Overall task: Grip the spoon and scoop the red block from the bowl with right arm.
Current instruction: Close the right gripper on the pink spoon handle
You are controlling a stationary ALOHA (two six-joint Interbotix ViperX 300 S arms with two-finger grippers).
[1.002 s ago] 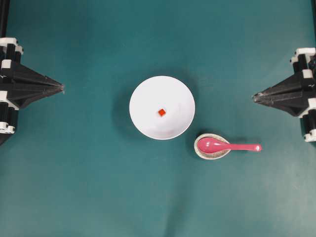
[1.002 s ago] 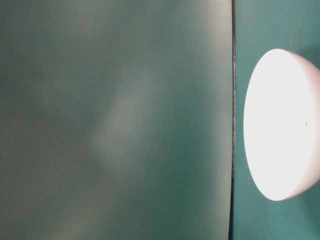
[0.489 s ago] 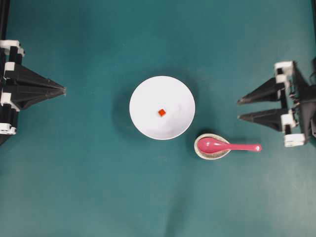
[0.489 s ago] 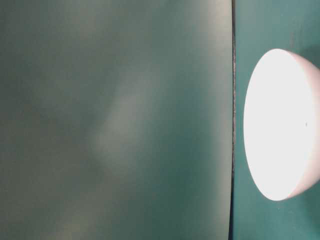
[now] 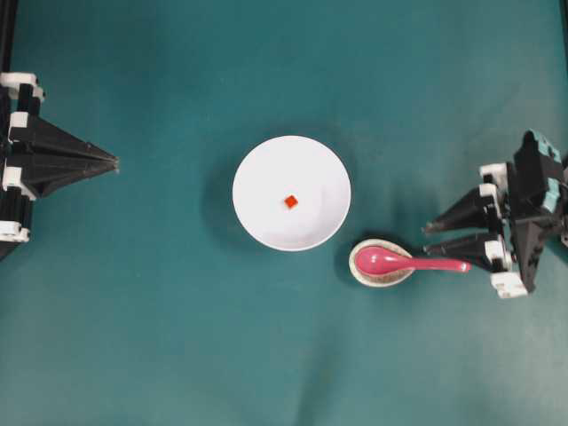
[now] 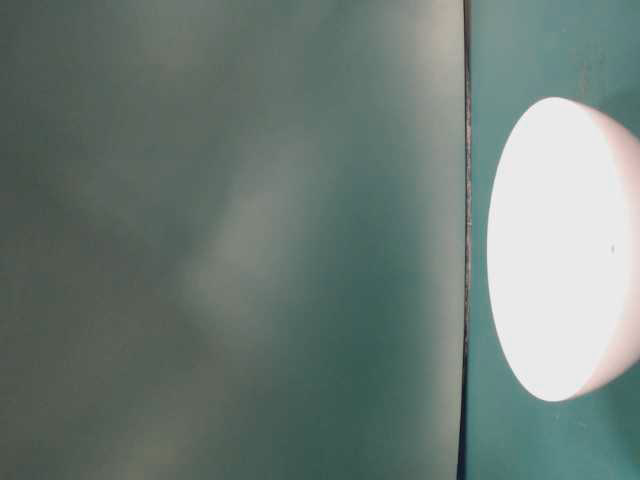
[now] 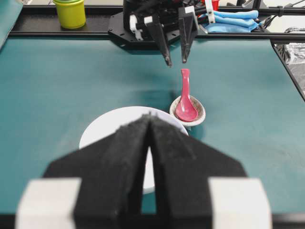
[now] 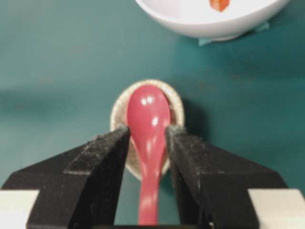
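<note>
Right pincer [image 5: 429,239] released, jaws spread, aligned with spoon [image 5: 404,262] handle pointing toward it; left pincer [image 5: 114,162] clenched, far across bowl [image 5: 257,169].

speckled spoon rest [image 5: 382,264] | green cup [image 7: 70,13] | blue cloth [image 7: 233,20]
</note>
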